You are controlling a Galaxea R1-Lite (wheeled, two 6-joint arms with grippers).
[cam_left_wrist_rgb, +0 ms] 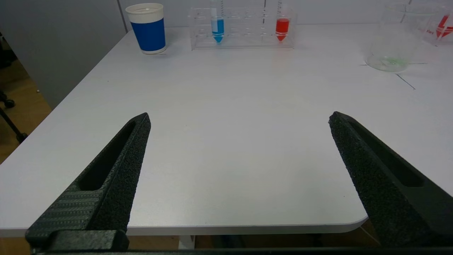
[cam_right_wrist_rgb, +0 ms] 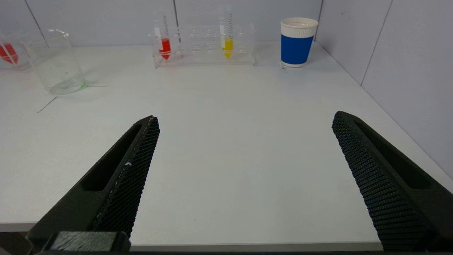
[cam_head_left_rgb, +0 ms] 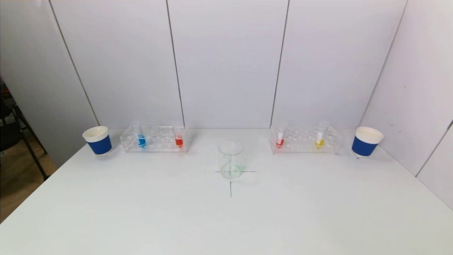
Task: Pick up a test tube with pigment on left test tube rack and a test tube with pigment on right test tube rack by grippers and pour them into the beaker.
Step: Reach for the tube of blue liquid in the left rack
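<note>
Tubes stand upright in both racks at the worktop's far edge: blue tube [cam_head_left_rgb: 141, 140] and red tube [cam_head_left_rgb: 179, 141] in left rack [cam_head_left_rgb: 154, 140]; red and yellow in right rack [cam_head_left_rgb: 305, 140]. Beaker [cam_head_left_rgb: 230, 160] sits between. Left claw [cam_left_wrist_rgb: 237, 120] and right claw [cam_right_wrist_rgb: 244, 118] spread wide, empty, at the near edge, each rack straight ahead.

The left end effector [cam_left_wrist_rgb: 239, 118] is hovering well above the near edge of the bench [cam_left_wrist_rgb: 226, 148], its fingers [cam_left_wrist_rgb: 120, 166] spread wide and holding nothing. The right end effector [cam_right_wrist_rgb: 244, 118] is hovering likewise, fingers [cam_right_wrist_rgb: 375, 170] gaping and empty.
</note>
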